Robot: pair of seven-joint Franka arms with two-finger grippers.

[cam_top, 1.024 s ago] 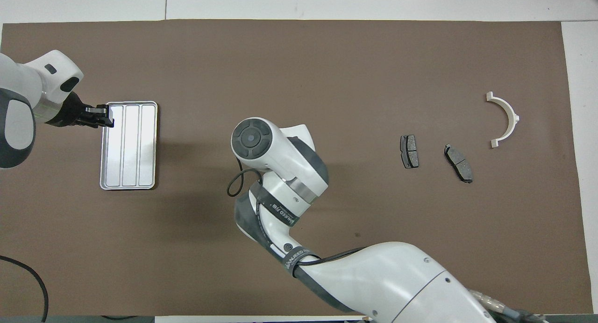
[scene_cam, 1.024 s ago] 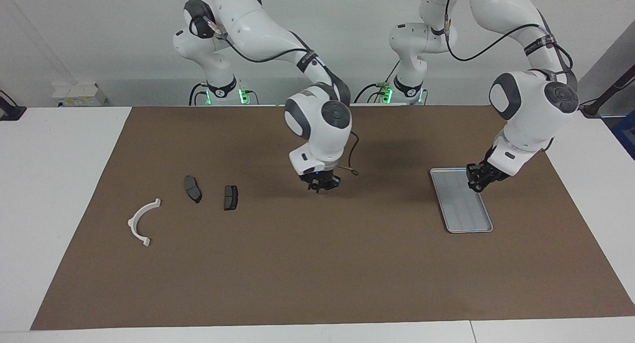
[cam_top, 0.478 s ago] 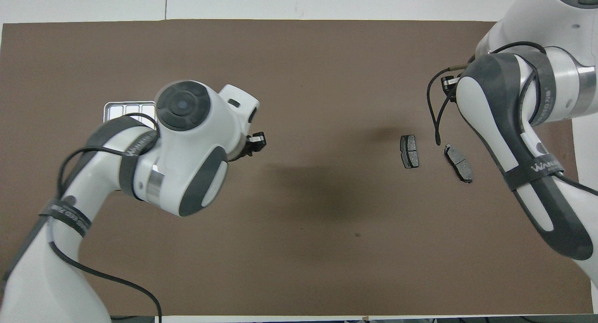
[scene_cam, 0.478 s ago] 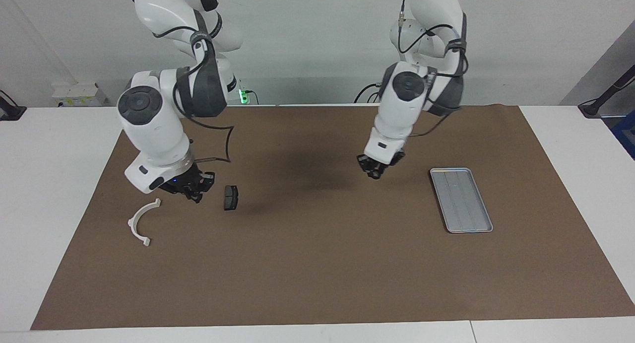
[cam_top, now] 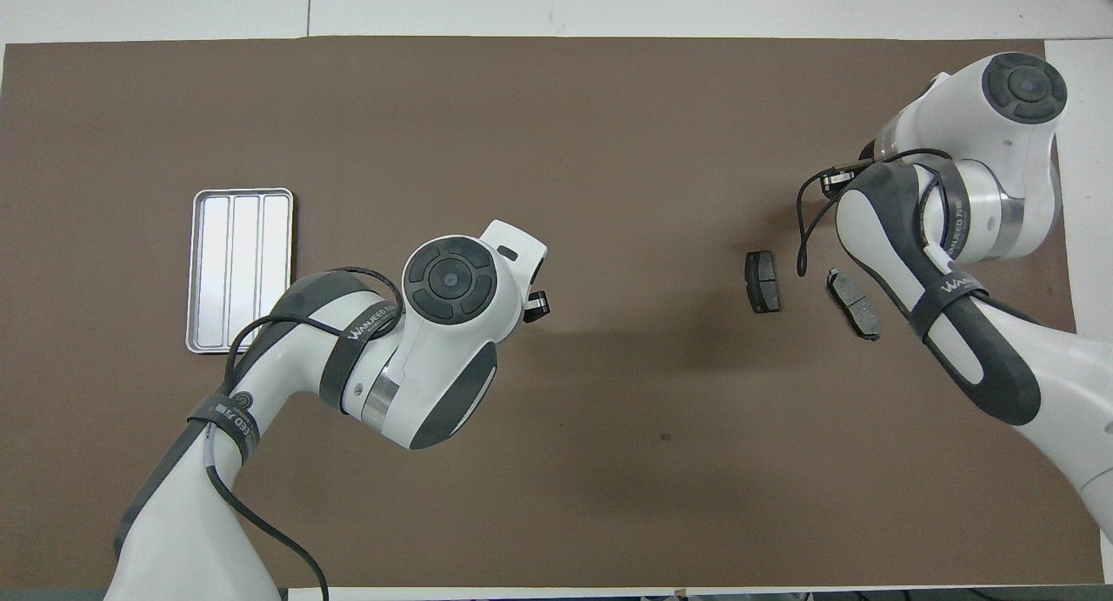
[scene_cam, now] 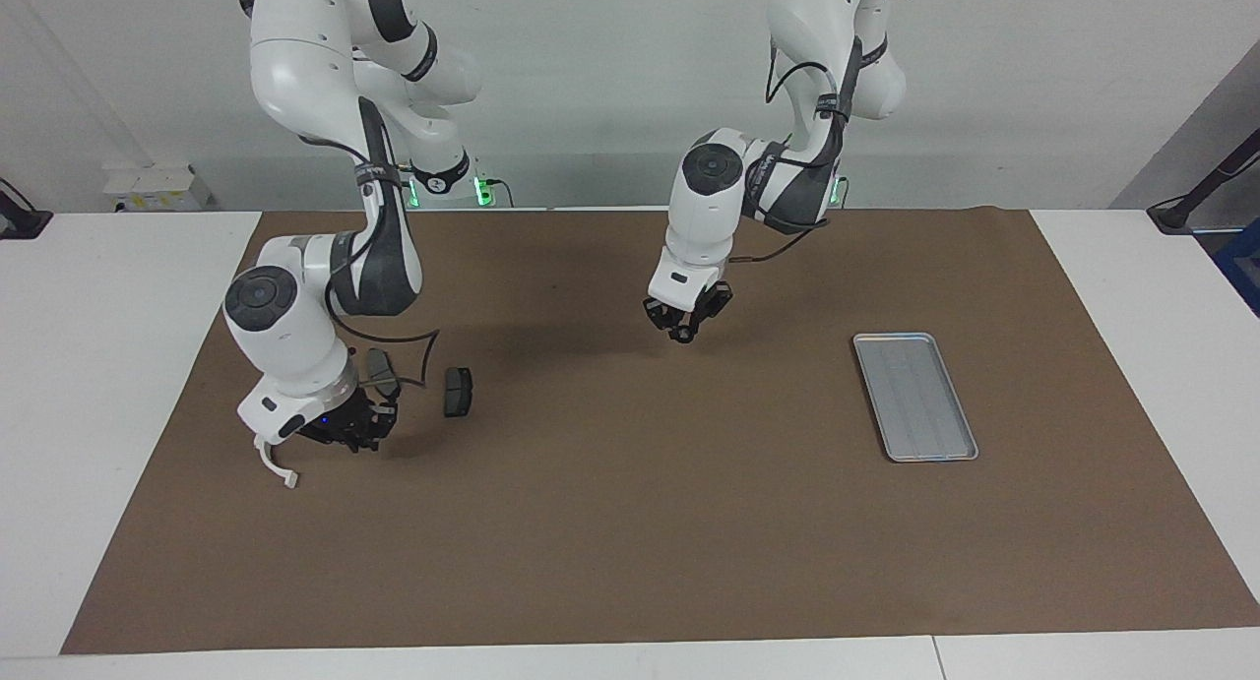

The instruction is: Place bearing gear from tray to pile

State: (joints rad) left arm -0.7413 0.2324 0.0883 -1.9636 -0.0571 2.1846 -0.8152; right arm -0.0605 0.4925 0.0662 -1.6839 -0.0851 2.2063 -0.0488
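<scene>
The silver-grey tray (scene_cam: 915, 395) lies toward the left arm's end of the brown mat and nothing shows in it; it also shows in the overhead view (cam_top: 241, 270). No bearing gear shows in either view. The pile is toward the right arm's end: two dark plates (scene_cam: 458, 392) (scene_cam: 379, 370), also seen from overhead (cam_top: 763, 282) (cam_top: 855, 303), and a white arc (scene_cam: 281, 471) mostly hidden by the right arm. My right gripper (scene_cam: 349, 432) is low over the mat beside the arc. My left gripper (scene_cam: 684, 324) hangs over the mat's middle; its tip shows from overhead (cam_top: 536, 303).
The brown mat (scene_cam: 630, 523) covers most of the white table. The right arm's wrist (cam_top: 948, 210) covers the arc from overhead. A loose black cable (scene_cam: 423, 350) loops off the right wrist over the plates.
My right gripper has swung from the mat's middle to the pile and stayed low beside the arc. My left gripper has left the tray and moved over the mat's middle.
</scene>
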